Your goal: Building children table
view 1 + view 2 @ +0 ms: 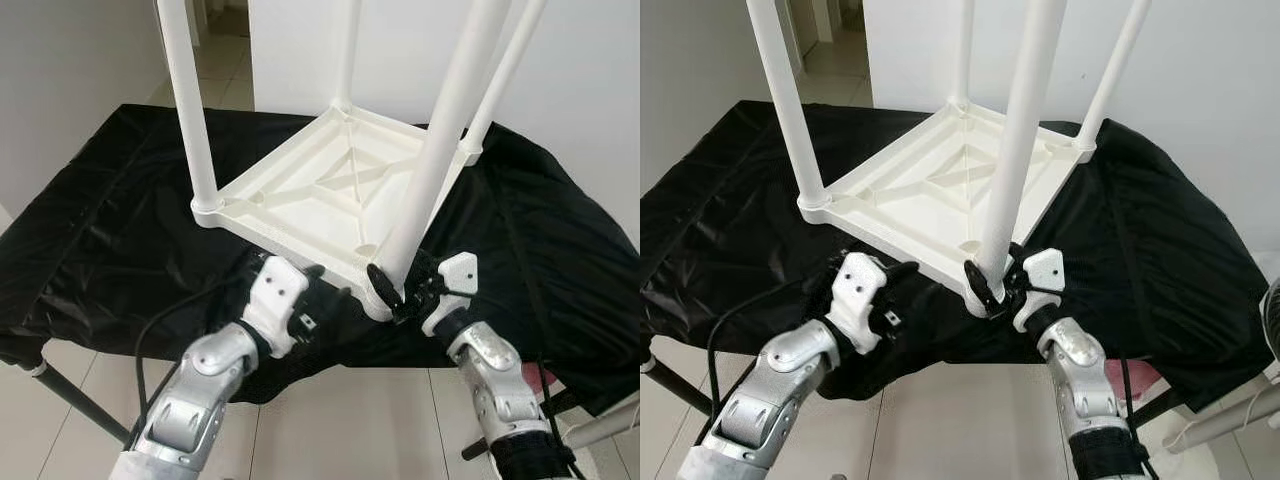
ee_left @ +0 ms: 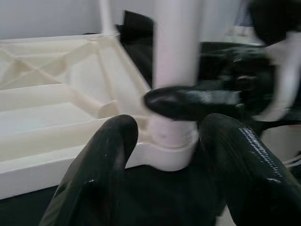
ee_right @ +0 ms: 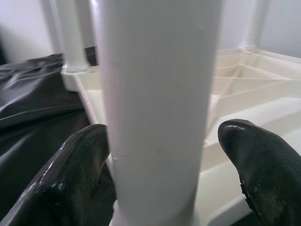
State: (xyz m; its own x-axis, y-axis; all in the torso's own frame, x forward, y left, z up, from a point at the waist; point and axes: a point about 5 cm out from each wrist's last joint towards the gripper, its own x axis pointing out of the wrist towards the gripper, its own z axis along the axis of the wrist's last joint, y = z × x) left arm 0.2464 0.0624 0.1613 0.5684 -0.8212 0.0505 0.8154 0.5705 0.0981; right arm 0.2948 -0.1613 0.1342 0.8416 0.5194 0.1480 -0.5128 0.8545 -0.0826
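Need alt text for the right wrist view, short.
A thick white table leg stands upright between the right tool's two black fingers, which sit on either side of it with a gap visible at the one on the tabletop's side. Behind it lies the upside-down white tabletop on a black cloth, another leg standing at a far corner.

one upturned white table top (image 1: 330, 190), four white legs (image 1: 188, 110), two claws (image 1: 392, 290).
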